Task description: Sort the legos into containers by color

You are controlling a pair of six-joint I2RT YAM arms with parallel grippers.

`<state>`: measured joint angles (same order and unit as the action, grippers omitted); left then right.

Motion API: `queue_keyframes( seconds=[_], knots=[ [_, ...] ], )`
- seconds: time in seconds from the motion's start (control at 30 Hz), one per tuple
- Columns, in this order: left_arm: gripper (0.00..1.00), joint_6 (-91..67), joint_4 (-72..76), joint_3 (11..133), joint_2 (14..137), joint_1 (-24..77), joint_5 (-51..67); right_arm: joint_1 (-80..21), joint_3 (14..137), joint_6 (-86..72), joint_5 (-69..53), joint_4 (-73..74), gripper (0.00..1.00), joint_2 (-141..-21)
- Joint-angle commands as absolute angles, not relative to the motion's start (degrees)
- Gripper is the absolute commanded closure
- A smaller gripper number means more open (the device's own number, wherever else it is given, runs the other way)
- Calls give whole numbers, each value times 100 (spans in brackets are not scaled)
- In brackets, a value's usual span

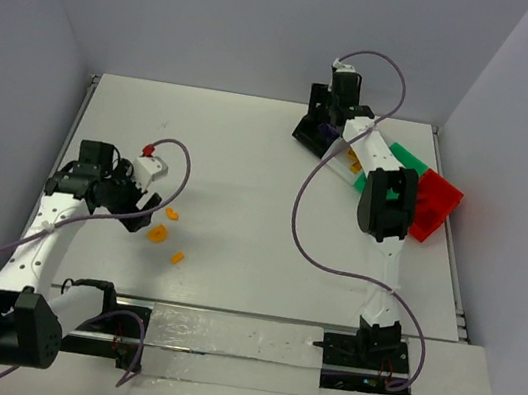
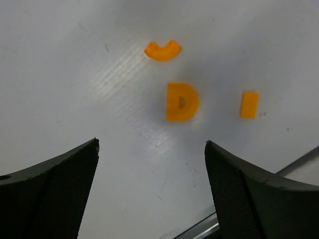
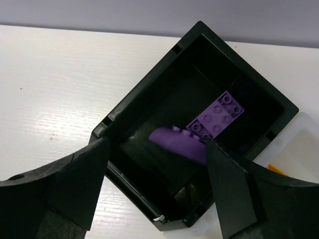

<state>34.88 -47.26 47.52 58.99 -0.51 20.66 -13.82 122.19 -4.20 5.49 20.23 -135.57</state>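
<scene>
Three orange legos lie on the table ahead of my left gripper (image 2: pixel 152 143): a curved arch (image 2: pixel 162 50), a D-shaped piece (image 2: pixel 181 102) and a small block (image 2: pixel 248 104). The left gripper (image 1: pixel 138 203) is open and holds nothing. My right gripper (image 3: pixel 158 144) hangs open over the black container (image 3: pixel 124 117). Inside that container lie a purple studded plate (image 3: pixel 217 117) and a rounded purple lego (image 3: pixel 182 144), which touches neither finger. The containers stand in a row at the back right: black (image 1: pixel 307 132), white (image 1: pixel 354 164), green (image 1: pixel 409 161), red (image 1: pixel 437 206).
An orange piece (image 3: pixel 276 170) shows in the white container (image 3: pixel 301 142) beside the black one. A metal strip (image 2: pixel 299 162) runs along the table's near edge, close to my left gripper. Purple cables loop over the table from both arms.
</scene>
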Motion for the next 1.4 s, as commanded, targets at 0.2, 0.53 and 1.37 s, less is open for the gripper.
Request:
queue_keyframes(
  seconds=[0.2, 0.53, 1.37],
  knots=[
    [17, 4051, -4425, 3962, 6362, 457, 1720, -1345, 11968, -782, -361, 2381, 0, -12391],
    [27, 3464, -3327, 3646, 7211, 1439, 1116, -1345, 10568, -1081, -1540, 2363, 0, -10569],
    [90, 3281, -3283, 4208, 7809, 1425, 1110, -1362, 9167, -1266, -3221, 2319, 0, -9340]
  ],
)
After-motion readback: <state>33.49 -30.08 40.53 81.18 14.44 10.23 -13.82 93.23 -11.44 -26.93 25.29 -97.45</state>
